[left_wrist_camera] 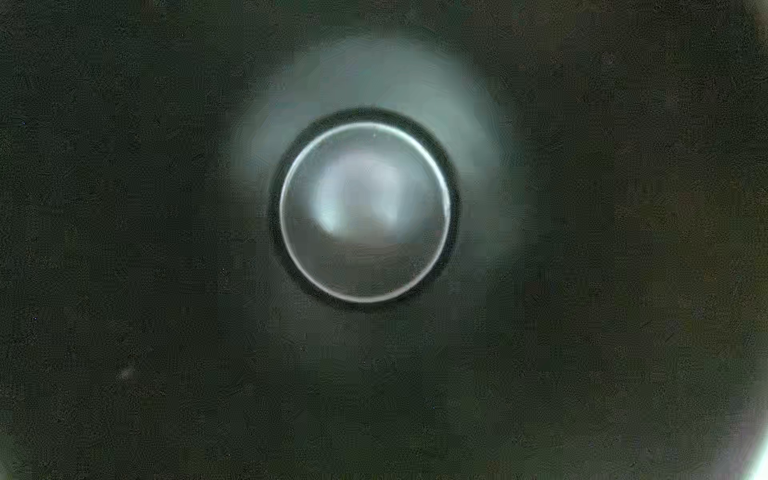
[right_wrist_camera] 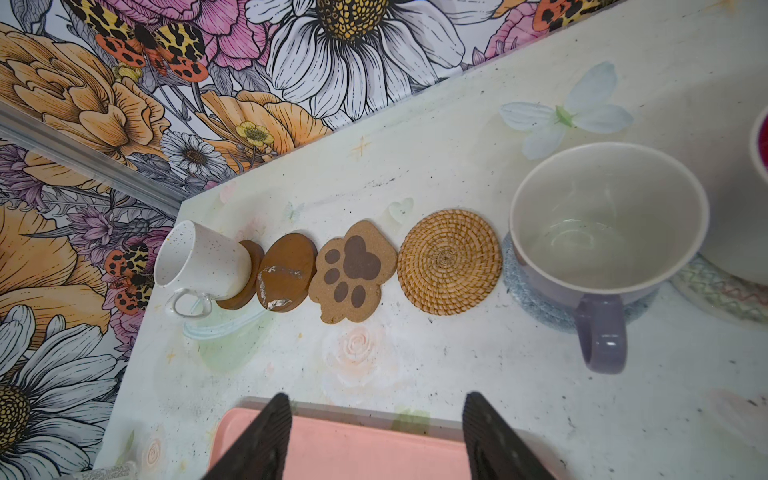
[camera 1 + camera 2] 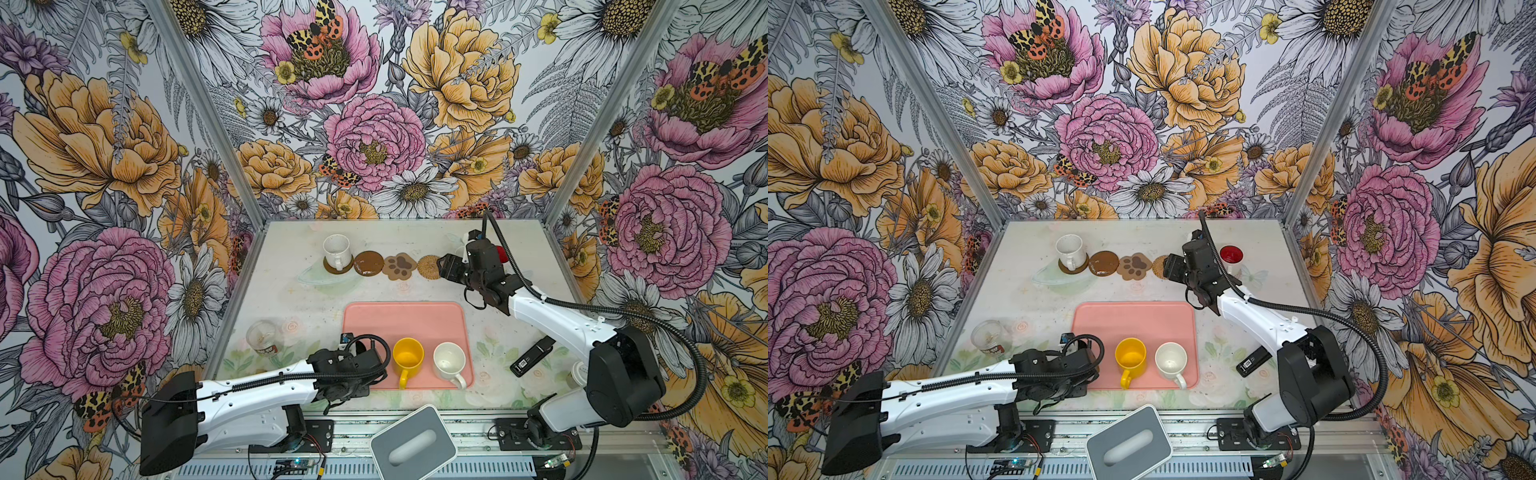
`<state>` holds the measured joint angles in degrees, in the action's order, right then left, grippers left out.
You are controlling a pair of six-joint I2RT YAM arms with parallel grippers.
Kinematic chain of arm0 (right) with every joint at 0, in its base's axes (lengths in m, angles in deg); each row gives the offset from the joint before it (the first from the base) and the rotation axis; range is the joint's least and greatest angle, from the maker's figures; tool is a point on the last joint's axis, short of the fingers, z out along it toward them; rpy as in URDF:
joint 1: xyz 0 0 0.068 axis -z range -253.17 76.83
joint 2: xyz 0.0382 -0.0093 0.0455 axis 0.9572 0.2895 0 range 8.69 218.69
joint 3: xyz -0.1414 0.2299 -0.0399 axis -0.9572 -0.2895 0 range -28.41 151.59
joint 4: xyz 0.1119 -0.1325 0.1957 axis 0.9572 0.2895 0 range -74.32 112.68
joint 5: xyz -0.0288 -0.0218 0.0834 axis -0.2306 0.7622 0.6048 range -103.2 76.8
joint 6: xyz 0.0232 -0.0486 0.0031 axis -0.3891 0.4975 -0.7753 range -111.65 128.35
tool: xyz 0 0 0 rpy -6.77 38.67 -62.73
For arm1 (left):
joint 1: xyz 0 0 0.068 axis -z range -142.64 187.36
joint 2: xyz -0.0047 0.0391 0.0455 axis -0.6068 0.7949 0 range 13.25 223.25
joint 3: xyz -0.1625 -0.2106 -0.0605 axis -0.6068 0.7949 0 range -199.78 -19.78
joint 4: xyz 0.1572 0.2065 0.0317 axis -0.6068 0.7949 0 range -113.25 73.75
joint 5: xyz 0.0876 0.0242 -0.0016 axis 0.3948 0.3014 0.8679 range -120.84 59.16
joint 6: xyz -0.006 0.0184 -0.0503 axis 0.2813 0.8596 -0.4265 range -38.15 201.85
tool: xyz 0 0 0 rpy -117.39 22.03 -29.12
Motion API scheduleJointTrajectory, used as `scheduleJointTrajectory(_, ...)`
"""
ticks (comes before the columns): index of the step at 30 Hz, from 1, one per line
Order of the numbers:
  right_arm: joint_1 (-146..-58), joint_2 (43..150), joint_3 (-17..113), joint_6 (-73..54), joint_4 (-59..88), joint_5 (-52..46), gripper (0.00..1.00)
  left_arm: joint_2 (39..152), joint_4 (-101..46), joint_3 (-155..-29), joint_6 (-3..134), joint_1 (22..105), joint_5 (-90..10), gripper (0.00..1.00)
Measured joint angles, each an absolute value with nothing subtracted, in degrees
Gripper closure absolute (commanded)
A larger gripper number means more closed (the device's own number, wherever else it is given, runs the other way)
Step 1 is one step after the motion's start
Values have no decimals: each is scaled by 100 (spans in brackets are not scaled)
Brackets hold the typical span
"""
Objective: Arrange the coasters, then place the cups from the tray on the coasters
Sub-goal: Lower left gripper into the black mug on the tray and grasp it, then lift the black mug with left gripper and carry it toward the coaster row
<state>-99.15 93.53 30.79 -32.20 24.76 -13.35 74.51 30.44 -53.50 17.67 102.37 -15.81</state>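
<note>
A robotics test cell in a lab, not a lived-in room: bare aluminium posts (image 3: pixel 199 112) hold flat wall panels (image 3: pixel 374 141) printed with oversized flowers, closing in a small bench (image 3: pixel 291 307) on three sides. Two white-and-black robot arms (image 3: pixel 257 395) are bolted to a metal rail (image 3: pixel 473 424) along its front edge, with an exposed circuit board (image 3: pixel 286 462) and loose wiring below. Household cups (image 3: pixel 408 357) on a pink tray (image 3: pixel 403 320) stand as props
</note>
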Motion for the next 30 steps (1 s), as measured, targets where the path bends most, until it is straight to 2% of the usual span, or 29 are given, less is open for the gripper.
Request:
scheduleJointTrajectory(4,-9915,9360,3079,-3236,2472,-1332,32,7464,3018,-5350,1817,10231,-1540,100)
scheduleJointTrajectory(30,-9897,9360,3079,-3238,2437,-1328,33,7505,3122,-6132,2416,10040,-1002,100)
